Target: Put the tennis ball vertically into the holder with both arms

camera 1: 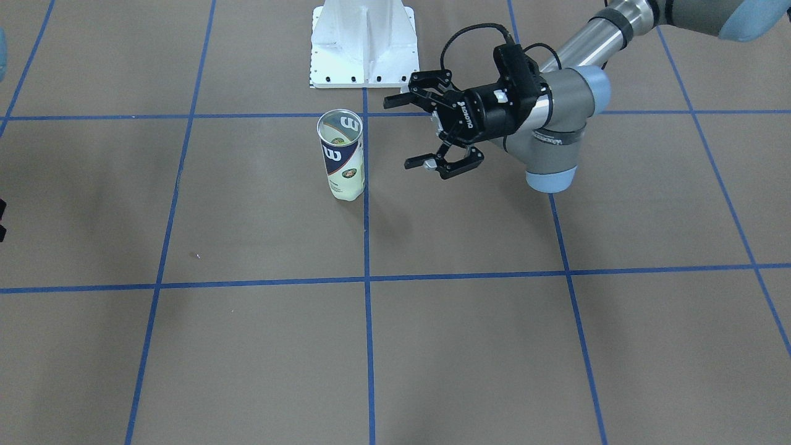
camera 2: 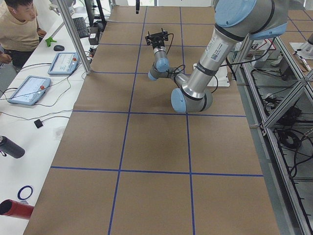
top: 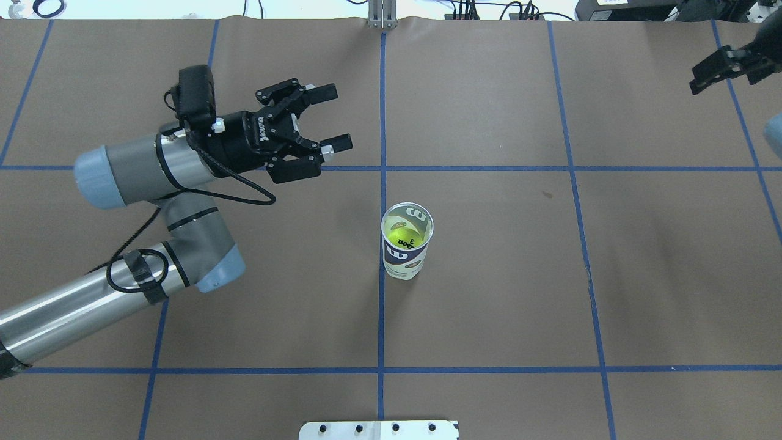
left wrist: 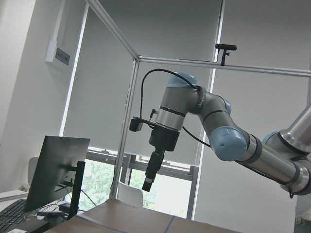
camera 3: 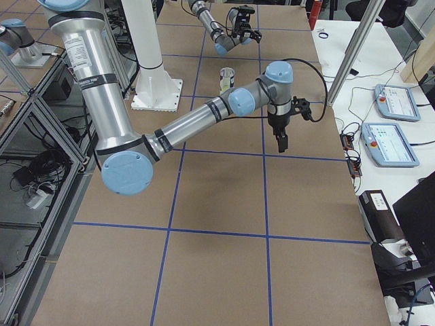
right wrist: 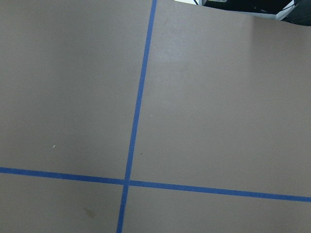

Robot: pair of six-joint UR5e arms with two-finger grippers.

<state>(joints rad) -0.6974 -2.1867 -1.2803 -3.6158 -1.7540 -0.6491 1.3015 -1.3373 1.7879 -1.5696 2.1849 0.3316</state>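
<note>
Holder stands upright mid-table with the tennis ball already inside; insertion looks done. Left claw hangs spread wide, empty, well apart. Right claw looks closed, empty; only retreat remains

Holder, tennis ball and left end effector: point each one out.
holder (top: 404, 260), overhead exterior view, on the label of its side wall.
tennis ball (top: 400, 233), overhead exterior view, on its yellow top inside the holder.
left end effector (top: 333, 117), overhead exterior view, midway between its spread fingertips.
</note>
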